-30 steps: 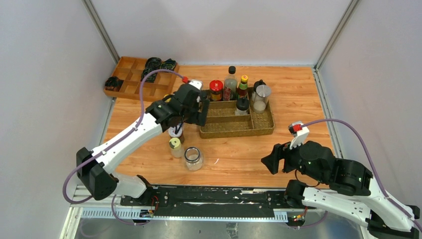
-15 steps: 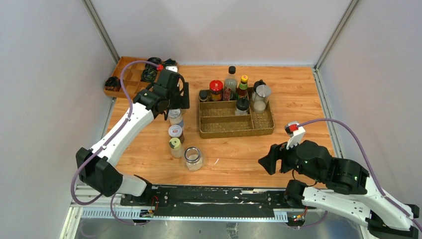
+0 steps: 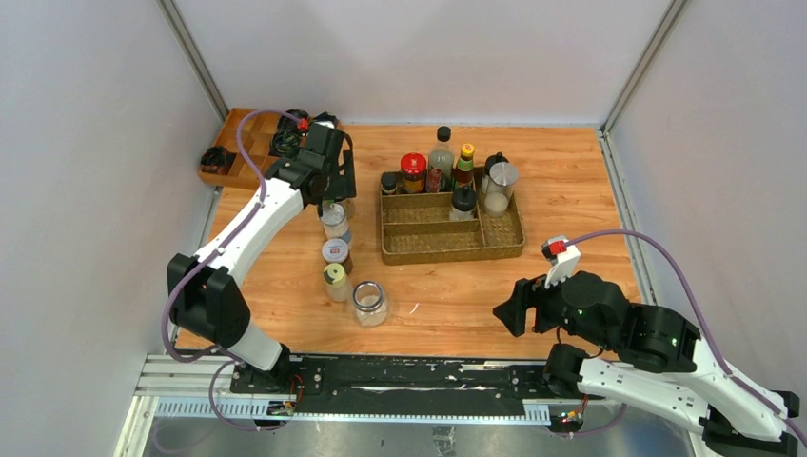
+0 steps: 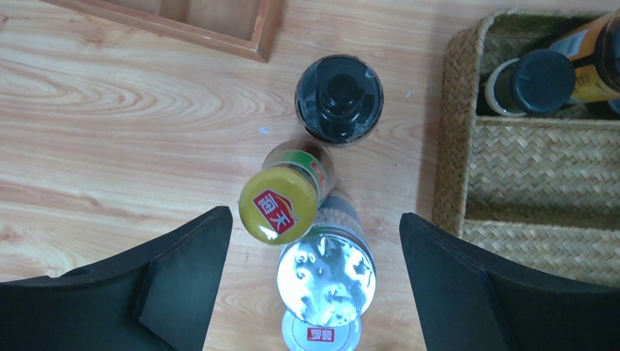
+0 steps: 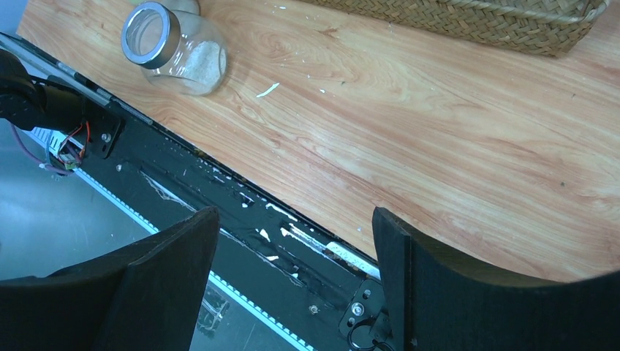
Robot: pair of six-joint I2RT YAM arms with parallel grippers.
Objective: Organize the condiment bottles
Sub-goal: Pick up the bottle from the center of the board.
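Several condiment bottles stand in the woven tray (image 3: 495,246), among them a red-capped jar (image 3: 413,171) and a tall clear bottle (image 3: 440,157). Loose ones line up left of the tray: a silver-capped shaker (image 3: 333,221), a red-label cap (image 3: 336,252), a yellow cap (image 3: 334,281) and a clear jar (image 3: 370,302). My left gripper (image 3: 331,190) hovers open above this line. Between and ahead of its fingers are the silver shaker (image 4: 326,274), a yellow-capped jar (image 4: 278,205) and a dark bottle (image 4: 338,99). My right gripper (image 3: 509,309) is open and empty at the table's near edge.
A wooden compartment box (image 3: 249,157) with dark coils sits at the back left, its corner (image 4: 256,36) close to the dark bottle. The tray's woven wall (image 4: 453,168) lies just right of my left gripper. The black rail (image 5: 241,219) runs under my right gripper.
My left gripper has drawn back from the tray's left end, leaving a small black-capped bottle there, and moved left over the loose bottles. The right gripper barely moved.
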